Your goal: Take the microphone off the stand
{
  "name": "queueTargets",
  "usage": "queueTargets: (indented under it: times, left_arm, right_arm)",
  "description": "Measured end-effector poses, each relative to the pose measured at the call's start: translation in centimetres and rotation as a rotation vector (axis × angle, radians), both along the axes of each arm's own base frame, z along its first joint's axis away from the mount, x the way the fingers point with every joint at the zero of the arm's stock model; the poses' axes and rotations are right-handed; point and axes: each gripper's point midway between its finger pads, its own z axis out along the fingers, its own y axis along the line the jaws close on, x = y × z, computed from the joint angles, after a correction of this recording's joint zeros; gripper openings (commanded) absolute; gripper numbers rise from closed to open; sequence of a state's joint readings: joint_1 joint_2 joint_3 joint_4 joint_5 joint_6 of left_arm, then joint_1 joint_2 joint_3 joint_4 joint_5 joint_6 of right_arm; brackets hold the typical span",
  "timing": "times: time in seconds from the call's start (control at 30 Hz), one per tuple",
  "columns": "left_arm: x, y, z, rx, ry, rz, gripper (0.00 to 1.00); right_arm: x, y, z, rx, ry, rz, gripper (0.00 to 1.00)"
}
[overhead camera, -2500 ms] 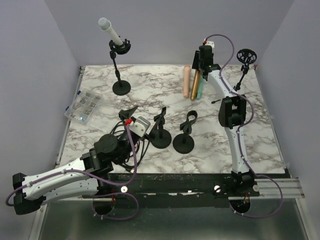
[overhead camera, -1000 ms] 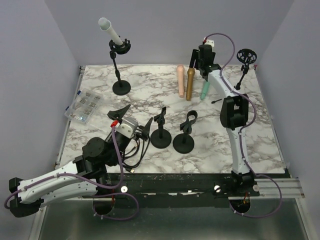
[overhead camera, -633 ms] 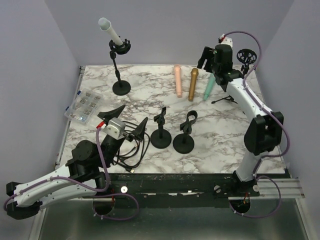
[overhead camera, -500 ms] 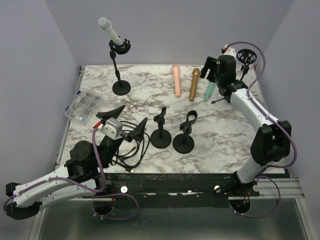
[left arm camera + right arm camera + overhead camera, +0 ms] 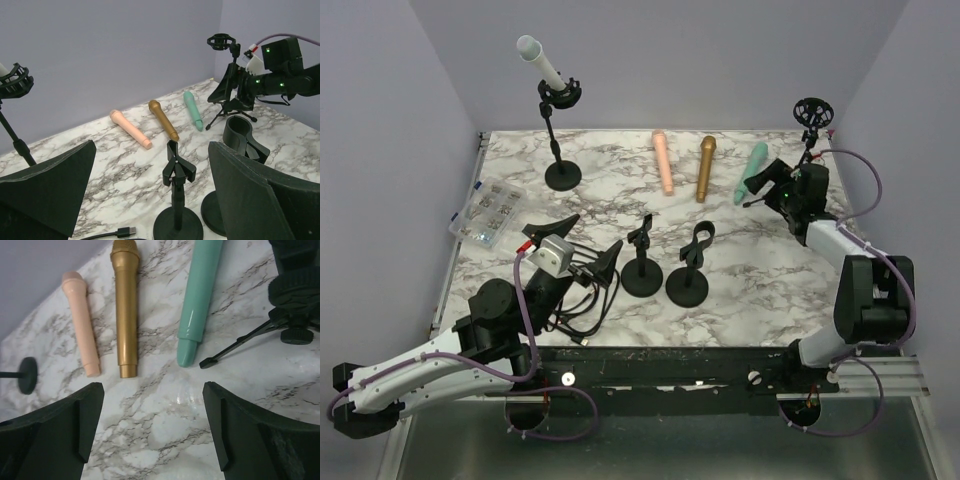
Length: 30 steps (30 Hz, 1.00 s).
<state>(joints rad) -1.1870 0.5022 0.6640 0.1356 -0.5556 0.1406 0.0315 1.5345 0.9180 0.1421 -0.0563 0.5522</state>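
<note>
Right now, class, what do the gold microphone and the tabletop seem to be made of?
Gold microphone: probably metal or metallic-painted plastic; smooth satin sheen with a long highlight. Tabletop: marble-patterned, white with grey veins, slightly glossy; could be stone or printed laminate.

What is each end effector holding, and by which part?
Nothing: the left end effector and the right end effector are both open and empty.

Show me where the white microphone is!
In the top view the white microphone sits tilted in the tall black stand at the far left of the table, well left of the pink microphone lying flat.
</note>
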Motion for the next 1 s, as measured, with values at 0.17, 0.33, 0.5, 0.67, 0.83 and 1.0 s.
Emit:
queueTargets:
  times: [0.17, 0.33, 0.5, 0.67, 0.83, 1.0]
  left_arm:
    - [0.0, -0.1, -0.2, 0.006, 0.003, 0.0, 0.98]
    - [0.0, -0.1, -0.2, 0.007, 0.003, 0.0, 0.99]
    - [0.1, -0.2, -0.3, 0.011, 0.006, -0.001, 0.99]
    - [0.1, -0.4, -0.5, 0.013, 0.012, -0.002, 0.99]
    - [0.2, -0.5, -0.6, 0.014, 0.016, -0.003, 0.99]
    - [0.2, -0.8, -0.7, 0.019, 0.019, -0.01, 0.98]
  right_arm:
    - [0.5, -1.6, -1.3, 0.367, -0.104, 0.035, 0.96]
    - [-0.9, -2.9, -4.1, 0.713, -0.125, 0.046, 0.96]
    - [-1.2, -3.3, -1.8, 0.83, -0.207, 0.116, 0.96]
    - [-1.1, -5.0, -0.5, 0.834, -0.259, 0.111, 0.91]
    - [-0.6, -6.9, 0.2, 0.836, -0.283, 0.078, 0.76]
    - [0.4, -7.5, 1.5, 0.825, -0.316, 0.082, 0.62]
